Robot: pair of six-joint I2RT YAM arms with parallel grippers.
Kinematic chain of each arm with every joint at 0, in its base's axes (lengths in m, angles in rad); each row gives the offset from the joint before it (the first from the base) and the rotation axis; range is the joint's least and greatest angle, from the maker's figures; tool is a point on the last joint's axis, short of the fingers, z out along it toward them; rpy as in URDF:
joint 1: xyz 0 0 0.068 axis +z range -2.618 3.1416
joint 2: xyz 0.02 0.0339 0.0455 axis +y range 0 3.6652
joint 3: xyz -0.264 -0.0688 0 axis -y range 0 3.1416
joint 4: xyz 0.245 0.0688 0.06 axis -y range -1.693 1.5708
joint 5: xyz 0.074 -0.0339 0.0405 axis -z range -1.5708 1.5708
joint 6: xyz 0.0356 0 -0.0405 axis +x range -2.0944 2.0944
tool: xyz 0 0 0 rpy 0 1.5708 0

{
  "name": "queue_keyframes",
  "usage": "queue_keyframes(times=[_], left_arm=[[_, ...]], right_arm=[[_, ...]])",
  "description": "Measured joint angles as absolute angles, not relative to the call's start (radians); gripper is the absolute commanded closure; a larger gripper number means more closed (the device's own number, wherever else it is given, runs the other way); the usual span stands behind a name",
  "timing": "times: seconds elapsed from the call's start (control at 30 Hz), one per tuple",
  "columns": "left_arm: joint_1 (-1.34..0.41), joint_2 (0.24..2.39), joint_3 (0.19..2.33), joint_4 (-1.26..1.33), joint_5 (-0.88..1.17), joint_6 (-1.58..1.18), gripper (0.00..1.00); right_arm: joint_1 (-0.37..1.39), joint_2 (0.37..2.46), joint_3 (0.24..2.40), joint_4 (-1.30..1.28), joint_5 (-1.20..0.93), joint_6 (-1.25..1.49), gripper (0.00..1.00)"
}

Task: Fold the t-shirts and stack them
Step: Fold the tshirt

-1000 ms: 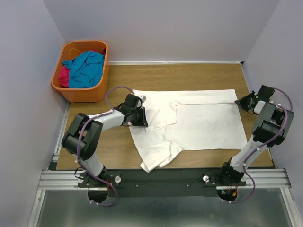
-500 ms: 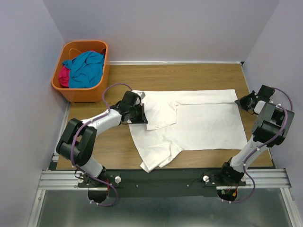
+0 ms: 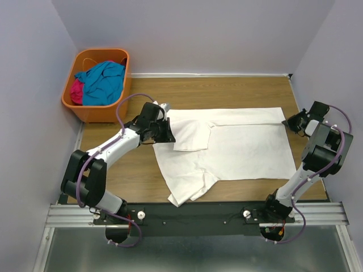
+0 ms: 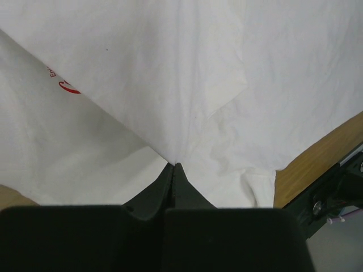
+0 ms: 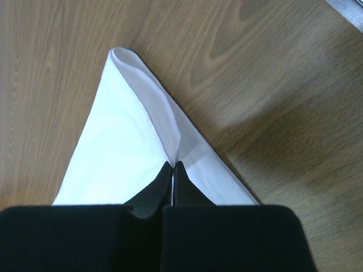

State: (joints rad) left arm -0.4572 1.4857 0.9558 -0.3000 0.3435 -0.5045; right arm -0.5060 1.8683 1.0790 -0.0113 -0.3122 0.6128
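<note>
Only L-wrist: red print (image 4: 66,88) on tee (image 4: 187,68)

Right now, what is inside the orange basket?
Inside the orange basket, a crumpled teal-blue t-shirt lies on top. A magenta t-shirt shows at its left side, partly covered by it. Whatever lies under them, and the basket's floor, cannot be seen.

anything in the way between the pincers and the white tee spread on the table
Nothing visible. The left pincer is shut on a fold of the white cloth t-shirt near its left side, and the right pincer is shut on its far right corner.
</note>
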Motion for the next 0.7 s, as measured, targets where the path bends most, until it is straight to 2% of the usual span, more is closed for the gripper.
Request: queue_keyframes(times=[0.7], left_arm=[[-0.404, 1.457, 0.954, -0.333, 0.445, -0.492, 1.00]], right_arm=[[-0.506, 1.855, 1.095, -0.069, -0.293, 0.601, 0.99]])
